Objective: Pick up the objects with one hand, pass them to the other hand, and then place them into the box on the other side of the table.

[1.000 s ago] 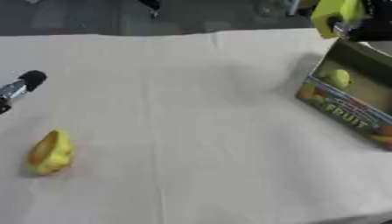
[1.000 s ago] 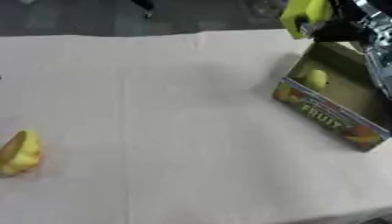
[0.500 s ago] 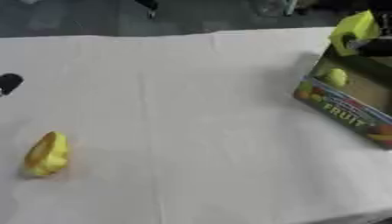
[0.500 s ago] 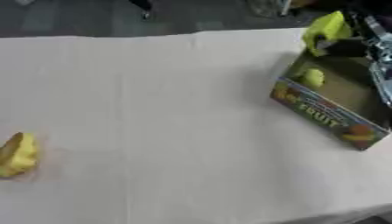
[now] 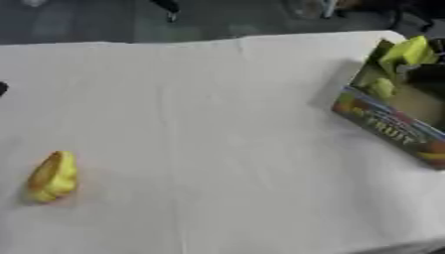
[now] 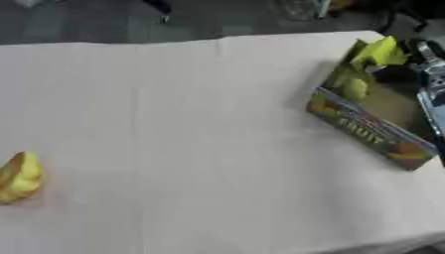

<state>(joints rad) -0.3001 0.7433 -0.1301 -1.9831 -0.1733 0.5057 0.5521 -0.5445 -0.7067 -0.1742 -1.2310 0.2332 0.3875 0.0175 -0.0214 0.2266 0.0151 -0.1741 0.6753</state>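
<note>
My right hand (image 6: 415, 74) is at the far right side of the table, over the open cardboard box (image 6: 369, 130), and it holds a yellow-green object (image 6: 375, 51) above the box's far corner. The picture is blurred there, so I see only the dark fingers closed against the lower right side of this object; I cannot say exactly how they wrap it. The object is up at the rim of the box, not lying on the floor of it. Inside the box, near the front wall, one small yellow-green round fruit (image 6: 353, 88) already lies. The box has a colourful front wall with the word FRUIT printed on it, and it stands askew on the white tablecloth (image 5: 208, 139). On the opposite side, near the left edge of the cloth, a rounded yellow fruit (image 5: 52, 176) lies alone, well apart from the box. Of my left hand (image 5: 2, 88) only a small dark tip shows at the left border in the left eye view, and I cannot tell if it is spread or curled.
</note>
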